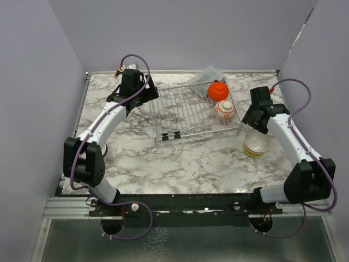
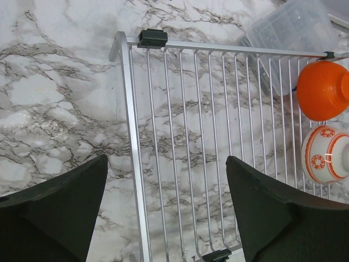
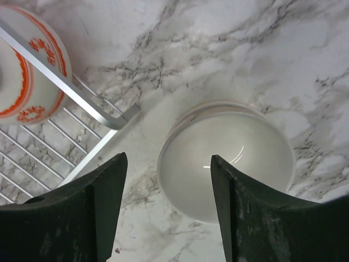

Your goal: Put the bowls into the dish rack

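On the marble table (image 1: pixel 163 164), the left gripper (image 2: pixel 166 164) and right gripper (image 3: pixel 168 158) gape empty; the right, poised over the stacked bowls (image 3: pixel 229 158), likely must drop and pinch a rim.

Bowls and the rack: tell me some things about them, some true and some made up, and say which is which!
1. Two bowls sit on the dish rack. True.
2. The orange bowl is outside the rack. False: it is on the rack, next to the red-patterned bowl.
3. A white bowl stands right way up outside the rack. True.
4. The right arm's jaws are shut on a bowl. False: they are open above the white bowl, holding nothing.
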Motion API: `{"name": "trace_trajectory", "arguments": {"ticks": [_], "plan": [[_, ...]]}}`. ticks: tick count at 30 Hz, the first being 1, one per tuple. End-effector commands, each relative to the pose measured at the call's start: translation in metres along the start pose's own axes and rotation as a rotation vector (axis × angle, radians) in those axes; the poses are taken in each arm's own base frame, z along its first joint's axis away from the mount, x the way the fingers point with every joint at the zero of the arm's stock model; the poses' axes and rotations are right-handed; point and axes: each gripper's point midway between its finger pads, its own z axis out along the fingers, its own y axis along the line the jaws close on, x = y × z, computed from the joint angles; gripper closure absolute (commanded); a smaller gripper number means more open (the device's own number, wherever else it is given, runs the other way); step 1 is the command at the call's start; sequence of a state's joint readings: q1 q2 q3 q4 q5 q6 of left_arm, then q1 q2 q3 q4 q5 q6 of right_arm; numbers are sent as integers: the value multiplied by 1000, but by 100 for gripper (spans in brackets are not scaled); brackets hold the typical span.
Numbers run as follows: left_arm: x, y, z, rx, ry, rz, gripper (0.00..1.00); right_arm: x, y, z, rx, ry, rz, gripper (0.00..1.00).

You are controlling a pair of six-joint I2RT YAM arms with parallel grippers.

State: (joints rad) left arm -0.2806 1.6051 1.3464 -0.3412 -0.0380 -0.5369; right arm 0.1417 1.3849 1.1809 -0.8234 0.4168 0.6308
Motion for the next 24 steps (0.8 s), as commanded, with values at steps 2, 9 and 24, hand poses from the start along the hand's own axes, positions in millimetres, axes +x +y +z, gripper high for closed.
{"name": "trace_trajectory", "arguments": {"ticks": [2,9,24], "plan": [[-8,-9,-8,40,-3,-5,10,37,7,0,-52,137,81,36],[3,-8,-7,50,28,-15,10,41,-7,16,47,112,99,51],[0,-7,-13,42,9,-28,10,45,-1,32,14,82,96,83]]}}
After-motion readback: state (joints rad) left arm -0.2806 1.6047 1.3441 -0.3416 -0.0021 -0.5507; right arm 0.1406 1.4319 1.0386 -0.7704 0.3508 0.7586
